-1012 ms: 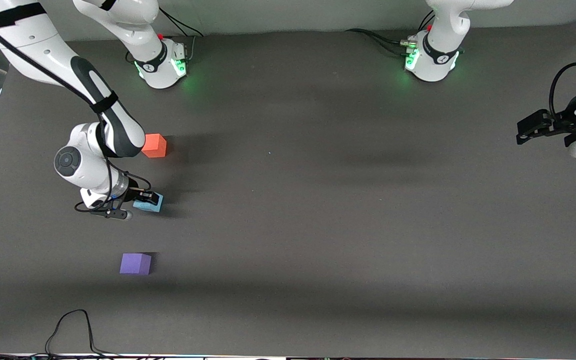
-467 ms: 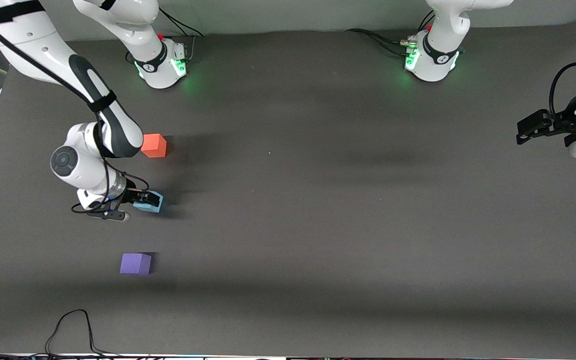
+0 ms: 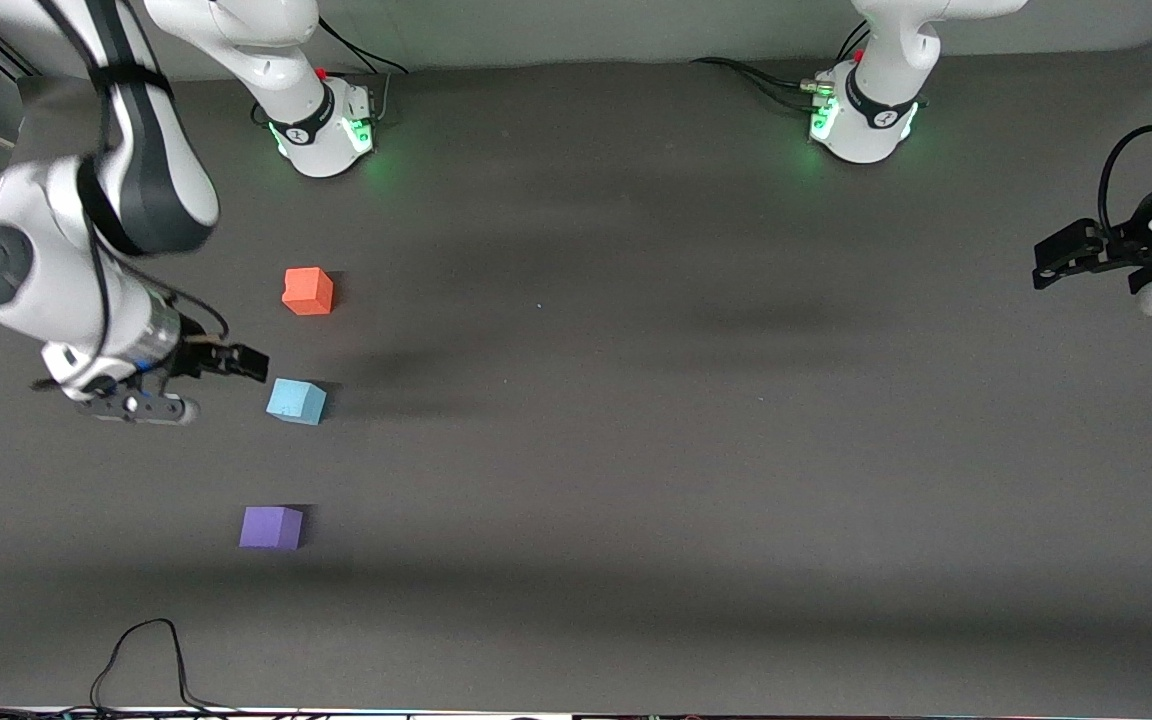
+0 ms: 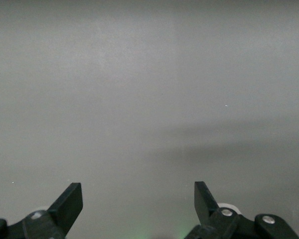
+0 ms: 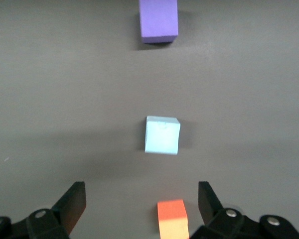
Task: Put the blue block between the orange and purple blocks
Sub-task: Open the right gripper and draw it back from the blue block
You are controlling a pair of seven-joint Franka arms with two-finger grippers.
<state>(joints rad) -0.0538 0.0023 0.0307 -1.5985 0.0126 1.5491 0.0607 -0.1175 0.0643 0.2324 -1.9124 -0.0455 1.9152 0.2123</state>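
Note:
The blue block point(image 3: 296, 401) lies on the table, free, roughly midway between the orange block point(image 3: 308, 291) and the purple block point(image 3: 271, 527), which is nearer the front camera. My right gripper point(image 3: 236, 366) is open and empty, raised beside the blue block toward the right arm's end of the table. The right wrist view shows the blue block point(image 5: 162, 135), the purple block point(image 5: 158, 20) and the orange block point(image 5: 172, 219) in a line past my open right gripper point(image 5: 141, 197). My left gripper point(image 3: 1056, 255) waits, open and empty point(image 4: 137, 197), over the left arm's end of the table.
A black cable point(image 3: 146, 650) loops on the table near the front edge at the right arm's end. The two arm bases point(image 3: 321, 125) point(image 3: 861, 115) stand along the back edge. The left wrist view shows only bare grey table point(image 4: 149, 99).
My right gripper has let go of the blue block, risen and pulled back toward the right arm's end of the table. The blue block stays where it was. The left arm has not moved.

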